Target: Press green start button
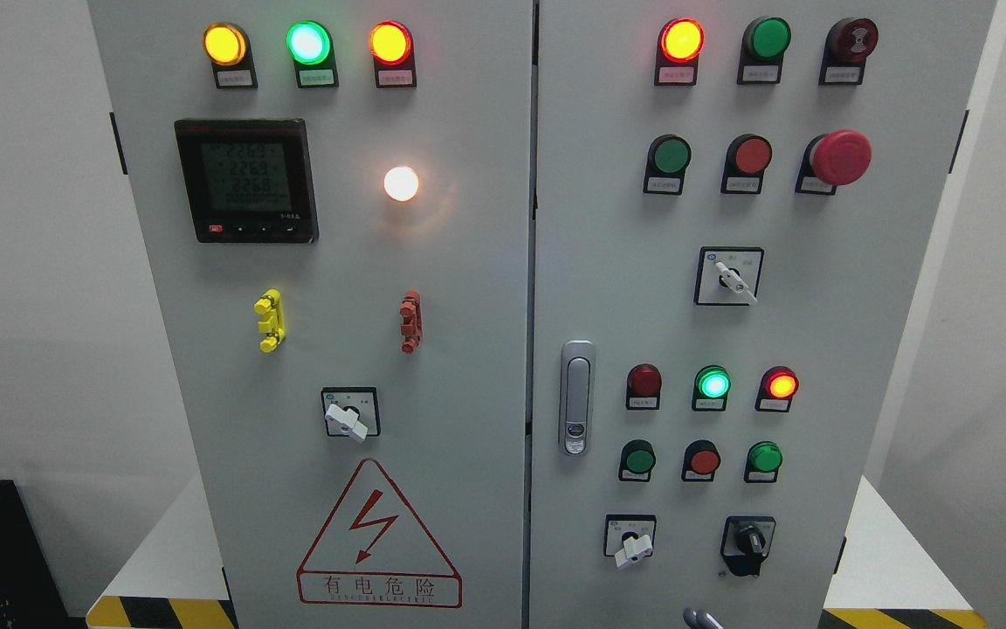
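- Robot hands: only the tip of one hand appears in the head view, so their state cannot be told. This small grey metallic tip [702, 619] shows at the bottom edge right of centre, cut off.
- Green push buttons, right door: one in the second row [671, 155], left of a red push button [752, 155] and a red mushroom emergency stop [841, 157]; two in the lower row [639, 458] and [765, 457], either side of another red button [704, 459]. Their label plates are too small to read, so which one is the start button cannot be told.
- Lit green lamp [713, 383], above the lower button row.
- Door handle [576, 397], at the right door's left edge.
- Digital meter [246, 181], left door; digits blurred.
- Electrical hazard sign [378, 542], left door, low.
- Grey control cabinet [468, 288], its top and bottom cut off by the frame.
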Tool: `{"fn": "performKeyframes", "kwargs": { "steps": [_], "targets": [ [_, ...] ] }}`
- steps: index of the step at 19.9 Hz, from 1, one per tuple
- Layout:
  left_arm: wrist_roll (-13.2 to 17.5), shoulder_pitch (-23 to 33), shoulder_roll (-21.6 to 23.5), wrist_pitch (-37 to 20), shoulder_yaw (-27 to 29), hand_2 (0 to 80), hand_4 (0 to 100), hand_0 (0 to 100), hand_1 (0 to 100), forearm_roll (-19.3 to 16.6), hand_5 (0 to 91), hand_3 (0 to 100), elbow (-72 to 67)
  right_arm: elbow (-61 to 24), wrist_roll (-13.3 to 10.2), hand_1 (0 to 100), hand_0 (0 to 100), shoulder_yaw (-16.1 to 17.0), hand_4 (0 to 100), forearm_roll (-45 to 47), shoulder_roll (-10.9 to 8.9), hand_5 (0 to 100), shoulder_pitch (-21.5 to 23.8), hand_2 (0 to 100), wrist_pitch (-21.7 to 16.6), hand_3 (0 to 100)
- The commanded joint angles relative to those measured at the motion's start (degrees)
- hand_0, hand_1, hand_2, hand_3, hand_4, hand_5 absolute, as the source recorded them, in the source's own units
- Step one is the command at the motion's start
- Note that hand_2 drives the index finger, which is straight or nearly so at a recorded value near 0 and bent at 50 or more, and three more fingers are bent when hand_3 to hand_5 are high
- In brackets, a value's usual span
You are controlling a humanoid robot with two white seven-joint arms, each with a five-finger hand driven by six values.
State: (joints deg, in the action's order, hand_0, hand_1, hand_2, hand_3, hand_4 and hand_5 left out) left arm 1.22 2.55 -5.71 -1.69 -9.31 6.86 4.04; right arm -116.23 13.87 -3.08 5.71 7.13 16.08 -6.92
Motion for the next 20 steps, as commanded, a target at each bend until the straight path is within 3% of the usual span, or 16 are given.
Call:
{"fn": "performKeyframes", "kwargs": {
  "steps": [1,15,20],
  "targets": [
    [0.0,0.0,0.0,0.0,0.0,0.0,0,12,56,0.0,0.0,0,0.0,-0.1,0.0,19,4,0.3,0,0.0,-0.01,0,0.0,0,0.0,0],
    [0.0,0.0,0.0,0.0,0.0,0.0,0,12,56,0.0,0.0,0,0.0,0.1,-0.3,23,3,0.4,0,-1.4,-0.01,0,0.0,0,-2.3,0],
    [0.0,0.0,0.0,0.0,0.0,0.0,0,12,56,0.0,0.0,0,0.0,0.3,-0.8,27,9,0.9,0,-4.6,-0.19,0,-1.0,0,-3.4,0]
  ]
}}
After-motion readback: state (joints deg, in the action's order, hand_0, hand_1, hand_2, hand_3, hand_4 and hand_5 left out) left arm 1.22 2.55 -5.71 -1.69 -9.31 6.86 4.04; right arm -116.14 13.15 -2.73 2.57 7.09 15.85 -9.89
